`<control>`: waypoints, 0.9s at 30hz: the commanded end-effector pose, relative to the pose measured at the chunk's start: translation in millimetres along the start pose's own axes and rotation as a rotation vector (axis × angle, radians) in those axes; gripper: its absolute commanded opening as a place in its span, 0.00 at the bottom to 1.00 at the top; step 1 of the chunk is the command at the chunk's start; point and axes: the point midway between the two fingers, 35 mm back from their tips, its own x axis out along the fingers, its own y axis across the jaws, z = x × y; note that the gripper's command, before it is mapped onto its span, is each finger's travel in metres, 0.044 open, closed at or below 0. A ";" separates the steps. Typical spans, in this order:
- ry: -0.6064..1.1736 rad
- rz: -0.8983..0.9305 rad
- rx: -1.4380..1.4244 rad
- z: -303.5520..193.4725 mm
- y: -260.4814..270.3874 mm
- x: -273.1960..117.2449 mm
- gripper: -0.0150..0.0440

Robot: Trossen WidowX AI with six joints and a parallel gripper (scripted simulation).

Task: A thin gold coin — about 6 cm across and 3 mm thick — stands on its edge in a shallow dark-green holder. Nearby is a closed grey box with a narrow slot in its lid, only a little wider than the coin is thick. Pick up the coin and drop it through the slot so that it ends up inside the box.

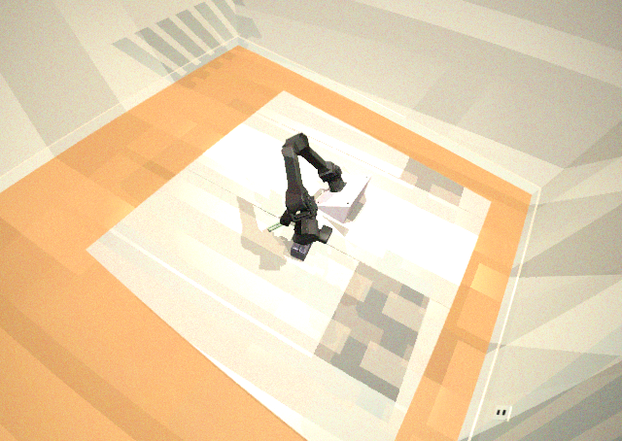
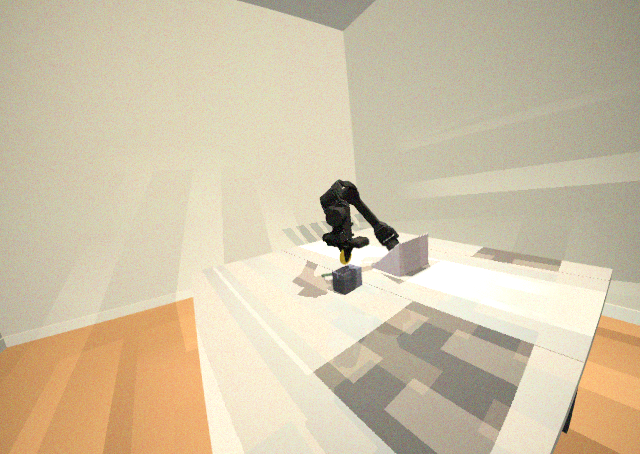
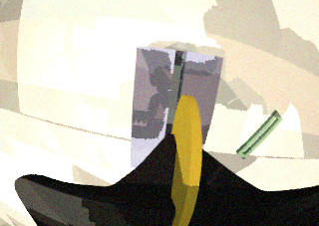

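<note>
1. Robot arms: one arm (image 1: 292, 175) (image 2: 368, 215), black and jointed.
2. Grippers: one gripper (image 1: 307, 238) (image 2: 345, 255) (image 3: 174, 141), on that arm.
3. Coins: one gold coin (image 2: 343, 257) (image 3: 188, 136).
4. Boxes: one grey box (image 1: 300, 251) (image 2: 346, 279) (image 3: 201, 89).
5. Slots in the box's lid: one slot (image 3: 176, 84).
6. Holders: one green holder (image 1: 274, 225) (image 2: 326, 275) (image 3: 259, 134).
7. Wedge-shaped blocks: one pale wedge (image 1: 346, 200) (image 2: 412, 255), at the arm's base end.
8. Tabletops: one pale tabletop (image 1: 200, 276) (image 2: 279, 387) (image 3: 65, 62).
9. Table legs: one dark leg (image 2: 569, 413) shows in the exterior view.
10. Wall outlets: one white outlet (image 1: 504, 413) in the top view, with two dark openings.
</note>
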 end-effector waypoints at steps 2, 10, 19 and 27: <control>0.000 0.000 -0.001 -0.3 -0.6 -0.1 0.25; 0.000 0.000 -0.002 -0.3 -0.2 2.7 0.25; 0.000 0.000 -0.009 -1.2 0.2 7.0 0.25; 0.000 0.000 -0.007 -1.0 -0.2 10.6 0.25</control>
